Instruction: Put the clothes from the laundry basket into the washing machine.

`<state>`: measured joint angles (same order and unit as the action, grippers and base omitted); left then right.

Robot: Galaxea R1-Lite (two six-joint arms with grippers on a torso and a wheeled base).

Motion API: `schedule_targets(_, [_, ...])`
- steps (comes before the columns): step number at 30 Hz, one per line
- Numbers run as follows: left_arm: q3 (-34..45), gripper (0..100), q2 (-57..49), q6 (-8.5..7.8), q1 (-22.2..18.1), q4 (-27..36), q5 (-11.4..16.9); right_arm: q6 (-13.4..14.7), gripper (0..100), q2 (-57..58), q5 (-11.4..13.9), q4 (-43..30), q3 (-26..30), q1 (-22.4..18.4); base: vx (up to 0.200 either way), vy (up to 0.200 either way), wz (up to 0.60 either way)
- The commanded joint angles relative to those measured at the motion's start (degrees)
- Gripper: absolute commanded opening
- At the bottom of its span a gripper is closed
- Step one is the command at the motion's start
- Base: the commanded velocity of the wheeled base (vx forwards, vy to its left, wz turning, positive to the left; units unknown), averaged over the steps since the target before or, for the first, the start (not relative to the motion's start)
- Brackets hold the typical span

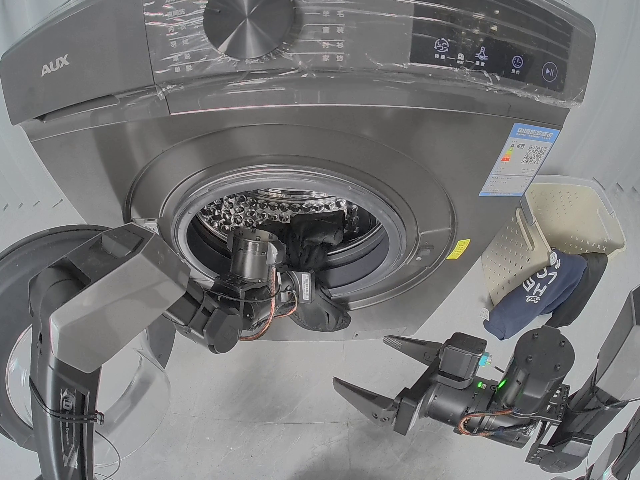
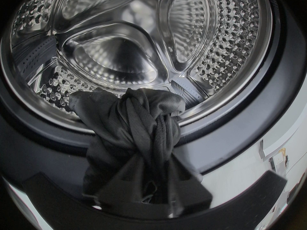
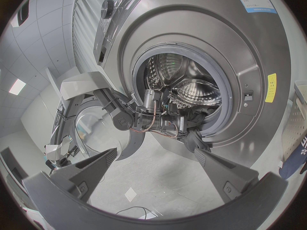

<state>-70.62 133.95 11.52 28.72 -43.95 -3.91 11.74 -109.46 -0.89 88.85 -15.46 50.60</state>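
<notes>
One washer [image 1: 300,121], with one door [image 1: 13,315], one dial [image 1: 248,16] and one drum [image 2: 128,48]. One basket [image 1: 567,208]. Three garments: one black garment [image 2: 137,122] at the drum's lip, and one navy garment [image 1: 533,295] and one dark garment [image 1: 590,278] in the basket. Two grippers: left gripper [image 2: 153,163] and right gripper [image 1: 363,361].

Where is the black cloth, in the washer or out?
Half in. The black cloth drapes over the washer rim, pinched by the left gripper.
</notes>
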Motion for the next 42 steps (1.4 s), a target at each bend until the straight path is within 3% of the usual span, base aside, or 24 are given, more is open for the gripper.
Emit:
schedule_targets(1, [-1.8, 0, 0.7, 0.35, 0.11, -0.7, -0.22, 0.04, 100, 0.04, 0.01, 0.01, -0.27, 0.02, 0.0, 0.0, 0.0])
schedule_targets(3, [-3.91, 0, 0.43, 1.58, 0.46, -1.49, -0.04, 0.04, 100, 0.12, 0.01, 0.01, -0.63, 0.02, 0.0, 0.0, 0.0])
schedule_targets(7, [-9.27, 0, 0.87, 6.94, 0.55, -3.6, -0.31, 0.04, 100, 0.12, 0.01, 0.01, -0.89, 0.02, 0.0, 0.0, 0.0])
schedule_targets(8, [-10.42, 0, 0.96, 7.64, 0.46, -4.13, -0.57, 0.04, 100, 0.12, 0.01, 0.01, -0.98, 0.02, 0.0, 0.0, 0.0])
schedule_targets(14, [-18.59, 0, 5.97, 7.9, -0.95, -8.44, -4.35, 0.04, 100, 0.04, 0.1, 0.01, -0.98, 0.02, 0.0, 0.0, 0.0])
schedule_targets(21, [-26.76, 0, 11.07, 7.9, -1.83, -8.52, -6.99, -0.05, 100, -0.32, 0.1, 0.01, -1.07, 0.02, 0.0, 0.0, 0.0])
schedule_targets(28, [-31.16, 0, 12.65, 7.82, -2.35, -8.52, -7.51, -0.05, 100, -0.4, 0.1, 0.01, -1.15, -0.07, 0.0, 0.0, 0.0])
schedule_targets(29, [-31.51, 100, 12.56, 7.82, -2.35, -8.52, -7.86, -0.05, 100, -0.4, 0.1, 0.01, -1.15, 0.02, 0.0, 0.0, 0.0])
schedule_targets(36, [-31.77, 100, 13.0, 7.82, -2.44, -9.14, -8.66, -0.05, 100, -0.4, 0.1, 0.01, -0.98, 0.02, 0.0, 0.0, 0.0])
schedule_targets(42, [-20.79, 100, 8.78, 7.02, -1.47, -7.91, -7.42, -0.05, 100, -0.4, 0.1, 0.01, -0.89, -0.07, 0.0, 0.0, 0.0])
